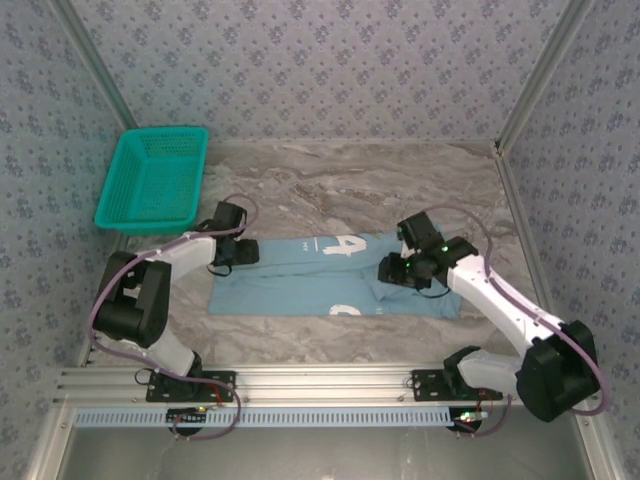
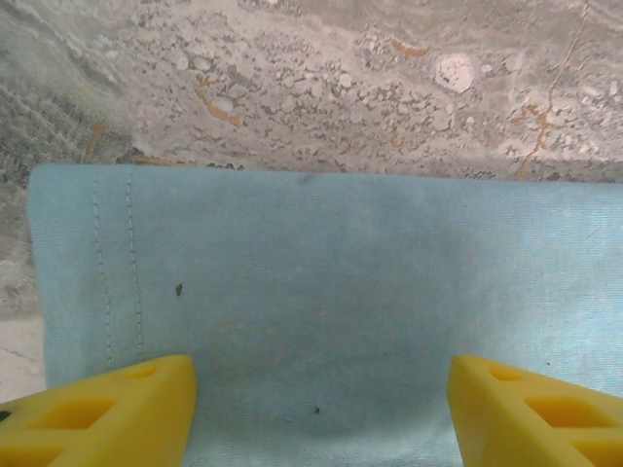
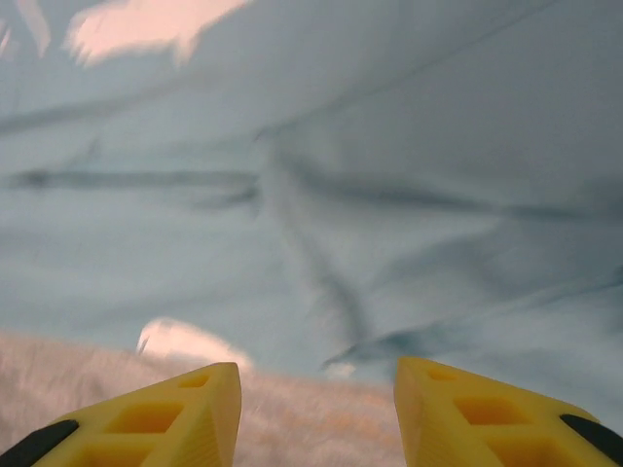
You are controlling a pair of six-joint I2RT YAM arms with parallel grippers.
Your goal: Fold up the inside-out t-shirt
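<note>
The light blue t-shirt (image 1: 300,285) lies flat on the marble table as a long folded band, with white print showing at its far and near edges. My left gripper (image 1: 243,252) hovers low over the shirt's far left corner, open; its yellow fingers (image 2: 107,413) straddle smooth cloth (image 2: 321,282) near a stitched hem. My right gripper (image 1: 385,270) sits over the right part of the shirt, open. Between its fingertips (image 3: 316,418) I see bare table and the wrinkled edge of the cloth (image 3: 389,175); nothing is held.
A teal mesh basket (image 1: 155,180) stands at the back left corner, apart from the shirt. Marble tabletop (image 1: 380,185) stretches behind the shirt. Patterned walls close in the table on three sides, and a metal rail (image 1: 320,385) runs along the near edge.
</note>
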